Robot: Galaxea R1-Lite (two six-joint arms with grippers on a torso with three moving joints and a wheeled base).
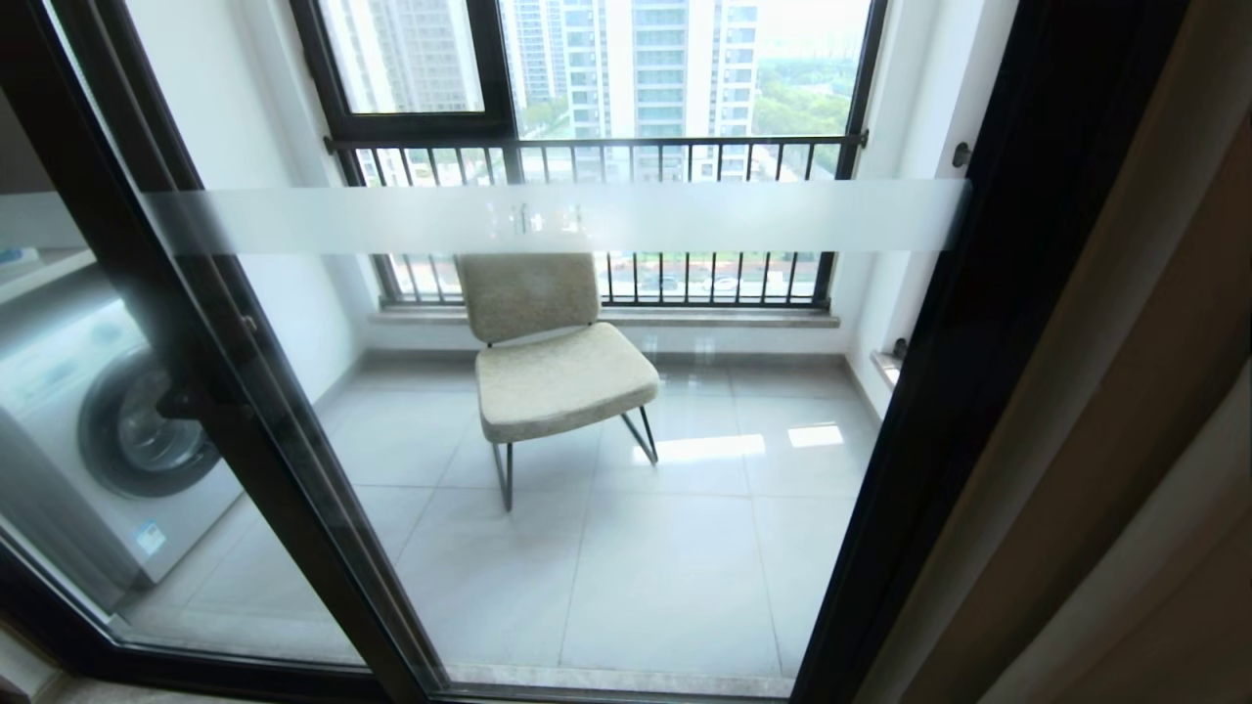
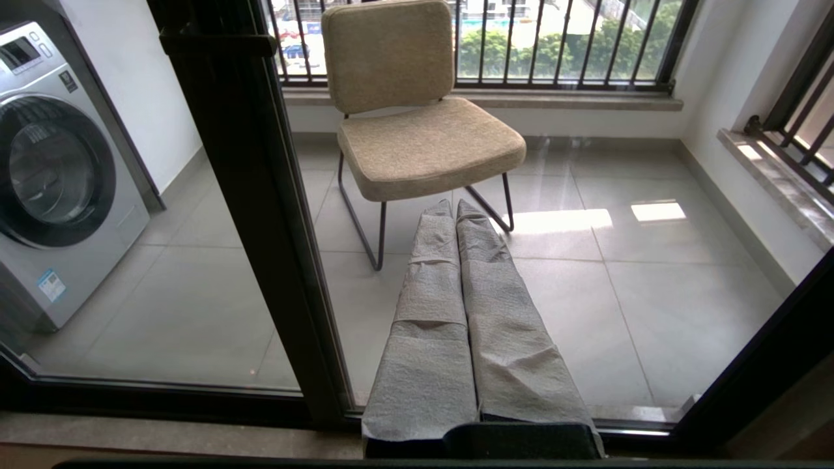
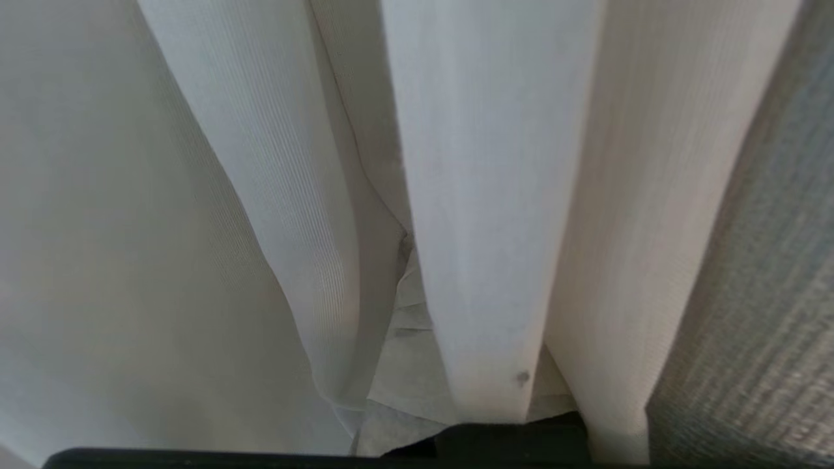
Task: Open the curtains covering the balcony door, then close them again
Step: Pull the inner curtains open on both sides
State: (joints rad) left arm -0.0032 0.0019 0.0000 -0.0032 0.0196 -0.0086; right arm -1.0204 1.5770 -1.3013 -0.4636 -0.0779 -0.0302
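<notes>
Curtains [image 1: 1125,411] gathered at door's right, folds vertical; right gripper, pressed together, sits amid them, nearer than closed left gripper [image 2: 456,208].

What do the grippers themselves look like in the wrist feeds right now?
Left gripper: two long fingers lying side by side, each wrapped in grey crinkled fabric-like covering, rising from a black base at the frame edge. No cables or markings show. Right gripper: only parts of the pale, crinkled cloth-wrapped fingers between the curtain folds and a strip of black base show, pressed close to the curtains.
</notes>
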